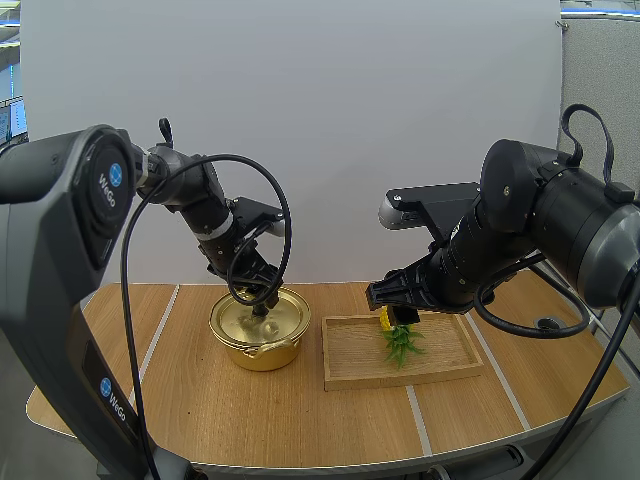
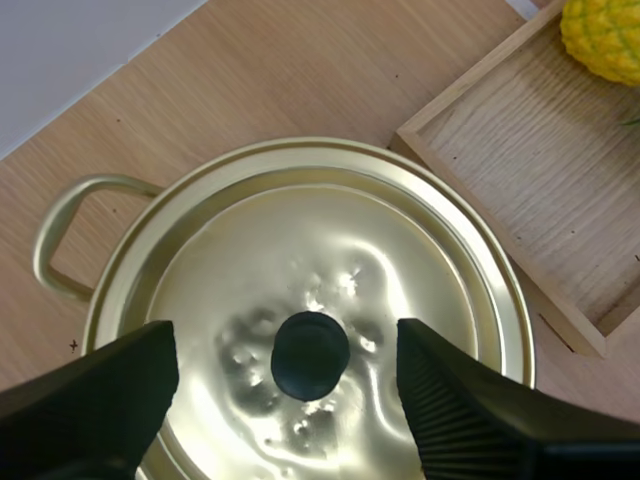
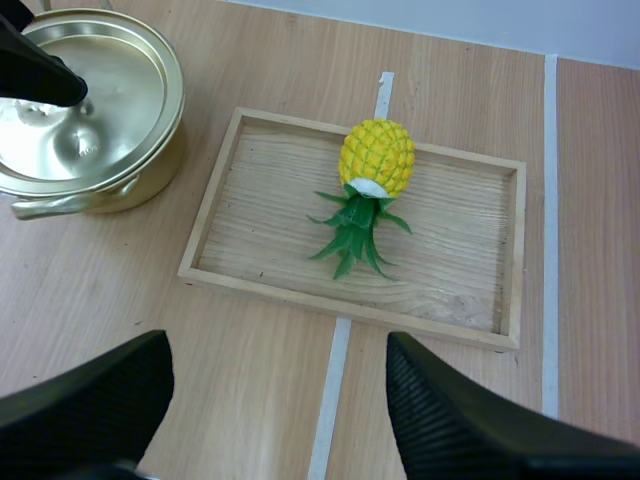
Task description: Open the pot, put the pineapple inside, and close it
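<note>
The left fingers (image 2: 100,400) stand wide apart, one on each side of the lid's (image 2: 400,260) black knob (image 2: 310,355), not touching it. The lid sits shut on the gold pot (image 1: 260,350). The right fingers (image 3: 470,420) are also spread wide and hold nothing. They hang over the table (image 1: 200,400) to the right of the pot, at the near edge of the tray (image 3: 450,270). The tray lies just beside the pot, with the pineapple (image 3: 377,157) on its side near the middle.
</note>
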